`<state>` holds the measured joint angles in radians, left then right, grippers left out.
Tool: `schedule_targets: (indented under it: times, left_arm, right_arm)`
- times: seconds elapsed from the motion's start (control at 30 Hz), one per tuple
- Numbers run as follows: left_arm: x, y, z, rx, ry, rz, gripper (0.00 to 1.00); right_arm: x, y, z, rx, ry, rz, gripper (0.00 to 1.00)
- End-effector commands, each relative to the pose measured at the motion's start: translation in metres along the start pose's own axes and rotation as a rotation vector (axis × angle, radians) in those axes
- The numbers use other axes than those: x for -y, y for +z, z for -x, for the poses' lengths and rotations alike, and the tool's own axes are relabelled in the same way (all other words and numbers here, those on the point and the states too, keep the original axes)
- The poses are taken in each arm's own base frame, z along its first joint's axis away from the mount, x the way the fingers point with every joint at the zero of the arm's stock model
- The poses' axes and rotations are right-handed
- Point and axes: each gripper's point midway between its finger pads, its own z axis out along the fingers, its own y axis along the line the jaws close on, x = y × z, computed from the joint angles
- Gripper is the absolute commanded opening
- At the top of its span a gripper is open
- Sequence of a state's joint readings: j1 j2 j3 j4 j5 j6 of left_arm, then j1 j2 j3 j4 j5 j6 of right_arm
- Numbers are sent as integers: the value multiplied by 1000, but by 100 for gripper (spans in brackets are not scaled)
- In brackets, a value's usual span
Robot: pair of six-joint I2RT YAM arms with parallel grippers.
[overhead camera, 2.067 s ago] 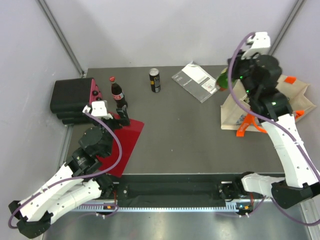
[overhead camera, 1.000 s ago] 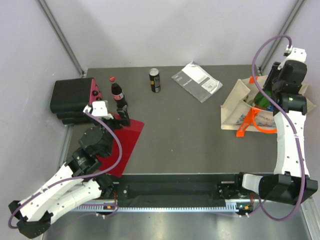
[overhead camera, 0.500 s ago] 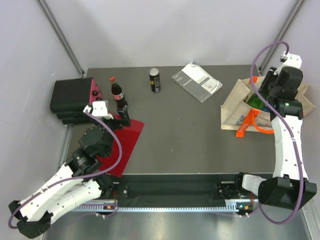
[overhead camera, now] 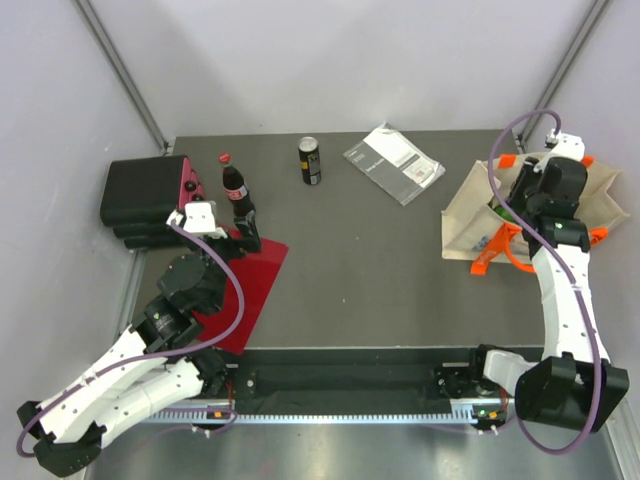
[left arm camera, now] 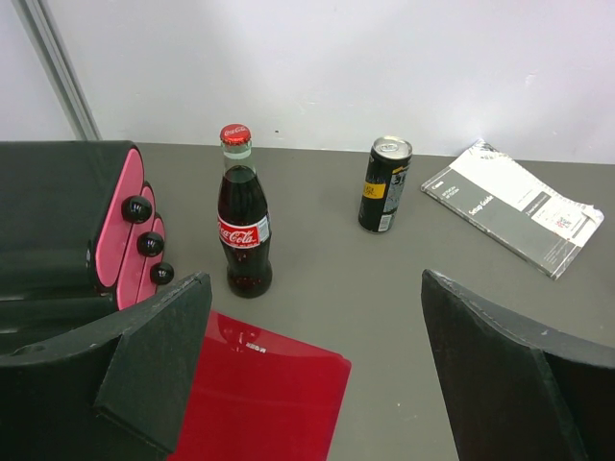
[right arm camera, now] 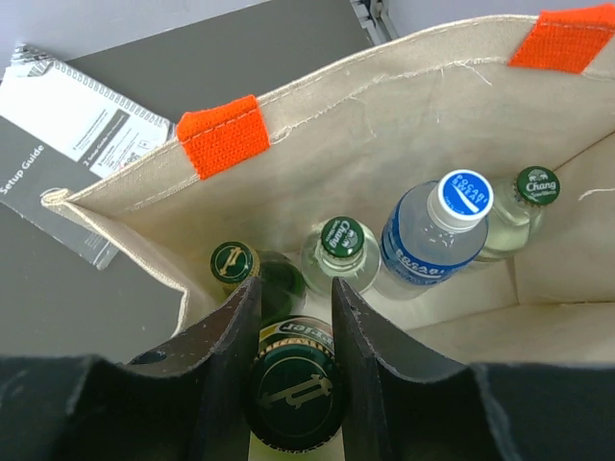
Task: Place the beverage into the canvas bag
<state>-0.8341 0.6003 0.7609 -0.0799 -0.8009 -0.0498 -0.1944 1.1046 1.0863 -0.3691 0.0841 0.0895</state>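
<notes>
My right gripper is shut on the neck of a green glass bottle, the beverage, and holds it upright inside the mouth of the beige canvas bag with orange handles. In the top view the right gripper reaches down into the canvas bag at the table's right. Inside the bag stand another green bottle, a clear bottle with a green cap, a water bottle with a blue cap and one more capped bottle. My left gripper hangs open and empty over the left side.
A cola bottle and a black can stand at the back left and centre. A grey booklet lies beside the bag. A red folder lies under the left gripper, next to a black and pink case.
The right arm has carried the green bottle from over the bag's left edge to above its mouth and lowered it inside. The left arm has not moved.
</notes>
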Motion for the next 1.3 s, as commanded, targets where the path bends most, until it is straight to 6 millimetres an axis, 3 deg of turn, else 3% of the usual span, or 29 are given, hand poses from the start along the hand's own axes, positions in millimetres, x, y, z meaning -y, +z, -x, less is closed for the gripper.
schedule_targets:
  times: [0.0, 0.33, 1.03, 1.27]
  left_arm:
    - [2, 0, 8, 28, -24, -10, 94]
    - [3, 1, 7, 25, -23, -14, 94]
    - [3, 0, 8, 28, -25, -14, 94]
    - [3, 0, 7, 27, -23, -14, 94]
  right_arm:
    - [-9, -17, 60, 253, 70, 59, 0]
    - [-9, 3, 12, 174, 74, 61, 0]
    - [-11, 31, -37, 78, 57, 75, 0]
    - [-12, 37, -51, 52, 69, 77, 7]
